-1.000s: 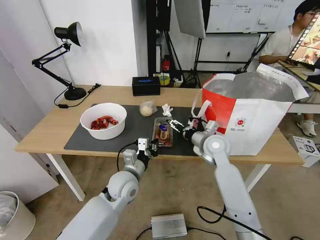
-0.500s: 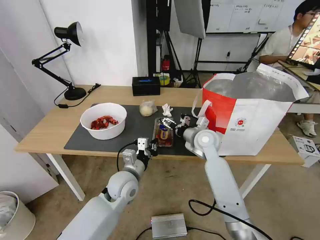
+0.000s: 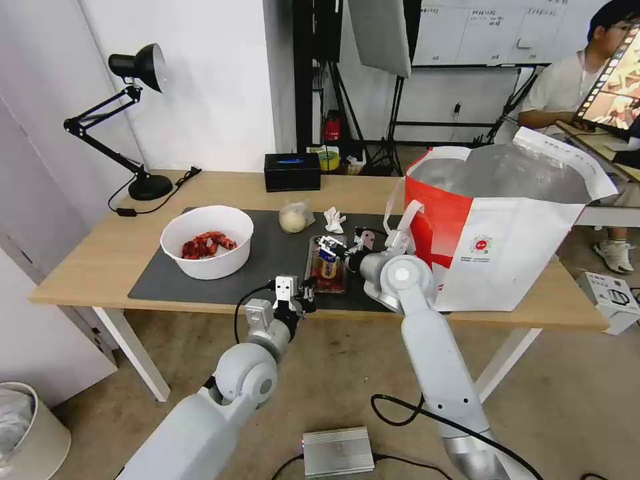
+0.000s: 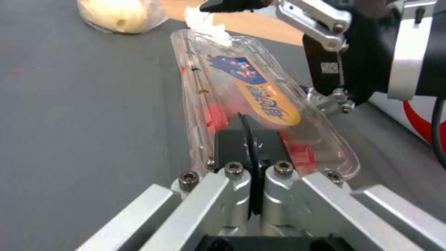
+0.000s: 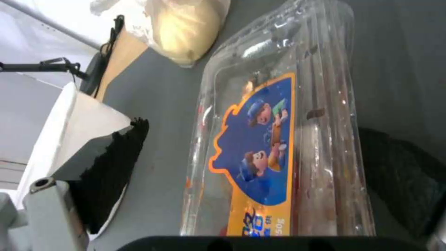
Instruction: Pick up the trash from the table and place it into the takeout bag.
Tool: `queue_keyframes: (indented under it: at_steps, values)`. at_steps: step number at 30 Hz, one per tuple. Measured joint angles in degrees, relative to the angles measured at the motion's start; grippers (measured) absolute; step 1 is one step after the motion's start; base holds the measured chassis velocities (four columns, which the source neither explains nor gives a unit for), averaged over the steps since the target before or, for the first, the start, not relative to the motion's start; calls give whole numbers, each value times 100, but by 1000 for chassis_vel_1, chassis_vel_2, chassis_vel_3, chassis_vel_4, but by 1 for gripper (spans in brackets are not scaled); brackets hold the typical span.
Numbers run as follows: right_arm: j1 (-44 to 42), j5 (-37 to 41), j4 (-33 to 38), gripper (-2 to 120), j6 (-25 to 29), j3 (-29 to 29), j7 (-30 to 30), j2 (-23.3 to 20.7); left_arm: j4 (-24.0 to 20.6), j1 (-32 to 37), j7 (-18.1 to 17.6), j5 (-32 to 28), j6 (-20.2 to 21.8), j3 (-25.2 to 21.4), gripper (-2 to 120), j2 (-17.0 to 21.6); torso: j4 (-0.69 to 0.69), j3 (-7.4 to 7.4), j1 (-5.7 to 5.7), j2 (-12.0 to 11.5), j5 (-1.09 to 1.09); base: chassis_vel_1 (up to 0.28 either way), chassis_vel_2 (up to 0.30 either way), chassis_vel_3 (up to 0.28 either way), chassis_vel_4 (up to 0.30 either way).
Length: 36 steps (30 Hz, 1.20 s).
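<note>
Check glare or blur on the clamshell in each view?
Right wrist view: bright window highlights streak the clear plastic clamshell tray, label readable. Left wrist view: the closed left gripper fingers are fairly sharp in the foreground, hiding its near end. Head view: tray small, no strong glare.

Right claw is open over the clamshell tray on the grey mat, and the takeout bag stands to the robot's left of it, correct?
Not quite. The takeout bag stands to the robot's right of the tray, as the head view shows. The rest holds: the right claw is open over the clamshell tray, which lies on the grey mat.
</note>
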Motion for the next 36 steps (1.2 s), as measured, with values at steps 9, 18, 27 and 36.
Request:
queue_keyframes:
  at_steps: [9, 18, 27, 36]
  values:
    - [33, 5, -94, 100, 1, 9, -22, 16, -13, 55, 4, 21, -24, -13, 0, -48, -1, -1, -1, 0, 0, 0, 0, 0, 0]
    - [33, -32, -167, 90, 8, 24, -49, 64, -12, 80, 16, 27, -105, -17, 0, -53, -3, -1, -2, 1, -1, 0, 0, 0, 0]
    - [29, -41, -178, 61, 5, 1, -64, 59, -12, 78, 16, 29, -112, -27, 0, -41, 1, 1, 0, -1, 1, 0, 0, 0, 0]
    - [34, -44, -154, 28, 2, -14, -68, 47, 1, 50, 5, 31, -113, -20, 0, -68, 1, 1, 1, -1, 1, 0, 0, 0, 0]
